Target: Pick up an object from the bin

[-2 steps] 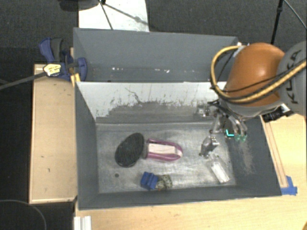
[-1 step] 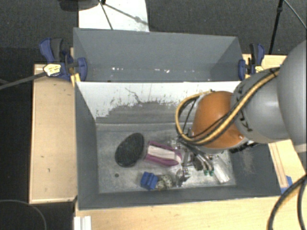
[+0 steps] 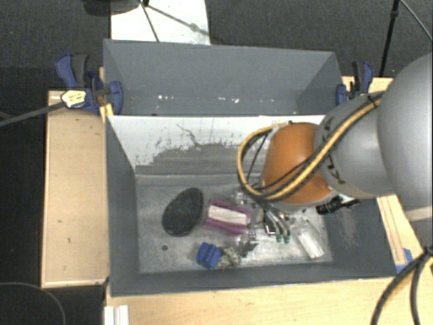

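My gripper (image 3: 260, 226) hangs low over the middle of the bin floor, under the arm's orange cover. Just to its left lies a purple and pink striped object (image 3: 226, 217), close to or touching the gripper. Below the gripper, near the front wall, a small blue piece (image 3: 208, 254) lies next to a little greenish-grey thing (image 3: 233, 255). To the right of the gripper a white cylinder (image 3: 310, 243) lies on the floor.
A black oval pad (image 3: 183, 211) rests at the left of the bin floor. The arm and its cables cover the bin's right half. Bare floor shows in the front left corner.
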Controlling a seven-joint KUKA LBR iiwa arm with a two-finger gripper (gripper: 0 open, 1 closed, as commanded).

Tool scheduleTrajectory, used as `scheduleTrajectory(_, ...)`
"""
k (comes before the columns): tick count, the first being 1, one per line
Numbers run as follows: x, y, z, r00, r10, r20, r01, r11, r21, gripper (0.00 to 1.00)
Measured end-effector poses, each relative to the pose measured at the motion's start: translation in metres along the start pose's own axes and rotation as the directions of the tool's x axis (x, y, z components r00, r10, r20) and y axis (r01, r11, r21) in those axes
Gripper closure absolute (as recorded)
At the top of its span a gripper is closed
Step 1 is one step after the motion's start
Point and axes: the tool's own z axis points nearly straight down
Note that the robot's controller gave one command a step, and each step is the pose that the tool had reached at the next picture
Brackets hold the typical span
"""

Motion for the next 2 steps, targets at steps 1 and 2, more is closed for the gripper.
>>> scheduleTrajectory(1, 0.0, 0.0, -0.001, 1.0, 0.0, -0.003, 0.0, 1.0, 0.0, 1.0)
scheduleTrajectory(2, -0.029, -0.017, -0.136, 0.977, -0.214, 0.004, 0.214, 0.977, 0.001, 1.0)
